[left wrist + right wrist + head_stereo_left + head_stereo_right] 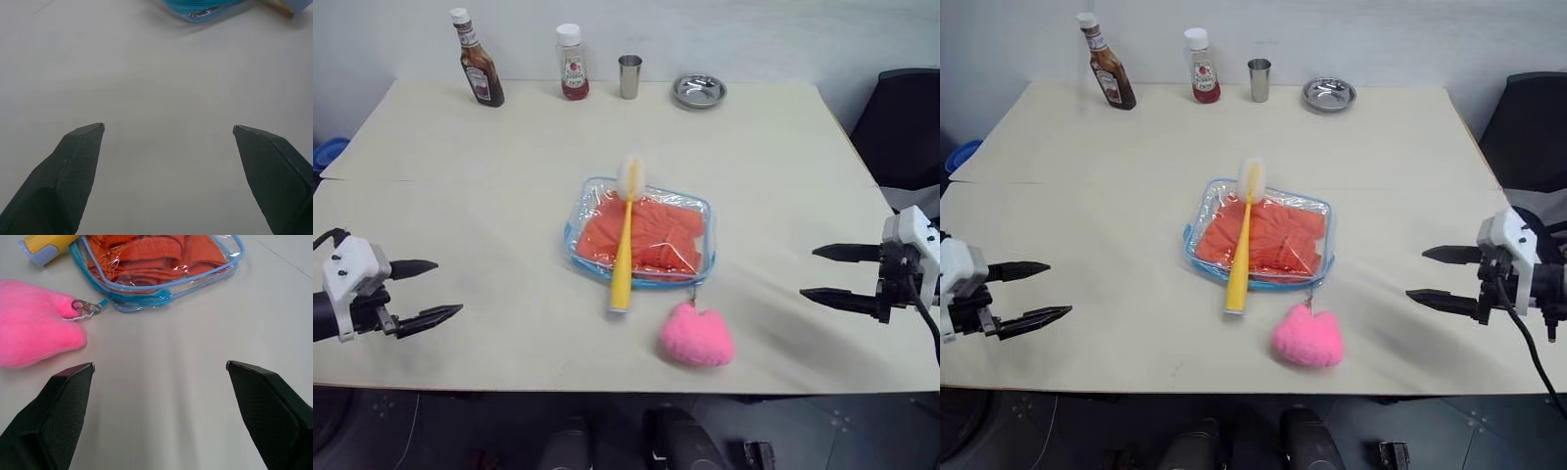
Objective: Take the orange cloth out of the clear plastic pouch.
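The clear plastic pouch with a blue rim lies flat at the table's middle. Inside it the wrinkled orange cloth shows through the plastic, and its folds appear close up in the right wrist view. A yellow brush with a white head lies across the pouch's left part. A fluffy pink plush toy is clipped to the pouch's near corner. My left gripper hovers open over the table's near left, far from the pouch. My right gripper hovers open at the near right, also apart from it.
Along the far edge stand a brown sauce bottle, a ketchup bottle, a metal cup and a small metal dish. A black chair stands beyond the table's right side.
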